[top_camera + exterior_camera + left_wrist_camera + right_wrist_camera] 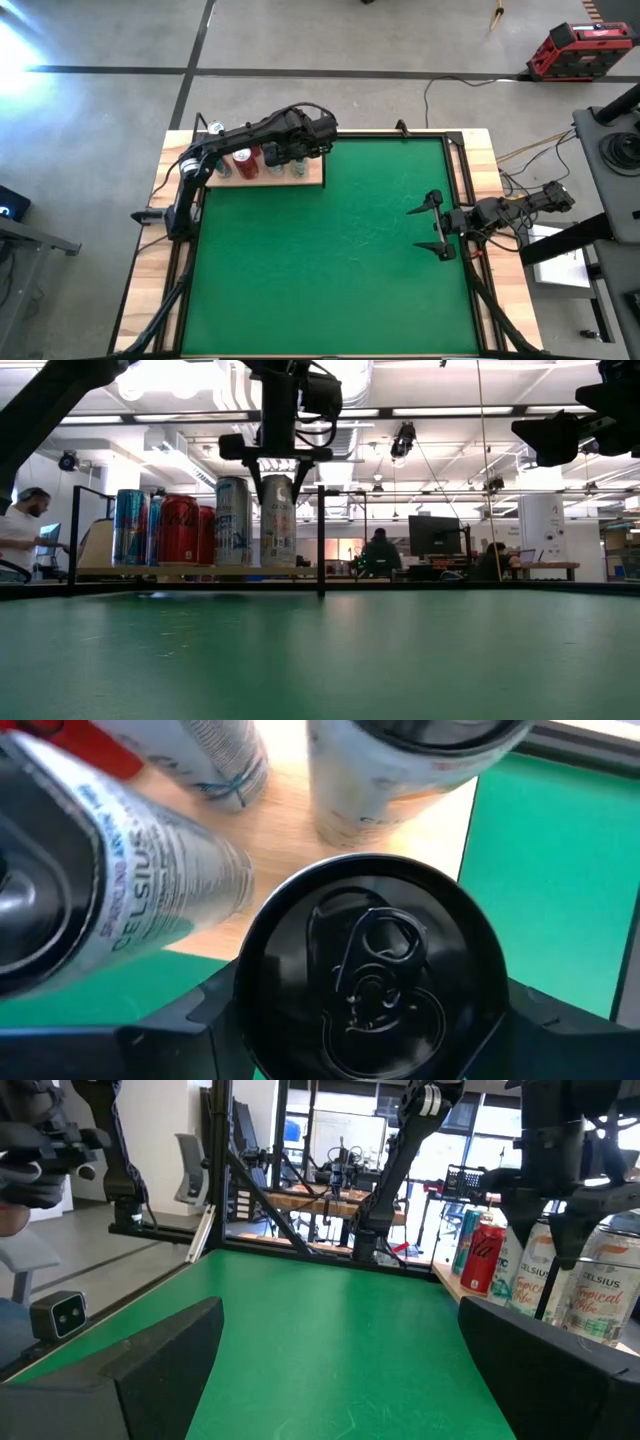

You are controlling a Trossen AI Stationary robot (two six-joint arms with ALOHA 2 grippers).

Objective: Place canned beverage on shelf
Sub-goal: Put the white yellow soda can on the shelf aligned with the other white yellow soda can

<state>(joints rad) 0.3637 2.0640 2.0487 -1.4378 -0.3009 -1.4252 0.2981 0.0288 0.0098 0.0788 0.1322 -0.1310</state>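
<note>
The shelf (262,180) is a light-wood board with thin black rods, standing at the green mat's far left corner. Several cans stand on it in a row: a blue one (130,526), a red one (178,530) and a white one (232,520). At the row's right end is a white canned beverage (278,525) with a black top (375,970). My left gripper (278,485) comes down over it and is shut on it. My right gripper (437,225) hovers open at the table's right edge, with nothing between its fingers (150,1370). My left gripper pinches the white can's upper wall, just below the rim (250,1010), between its two fingers (545,1020), one on each side. The fingers come from above, pointing steeply down. The can stands upright, its base at the level of the shelf board near the board's right end.
A black upright rod (320,540) of the shelf stands just right of the held can. The neighbouring white can (150,890) is close beside it. The green mat (330,260) covers most of the table. People sit at desks in the room behind.
</note>
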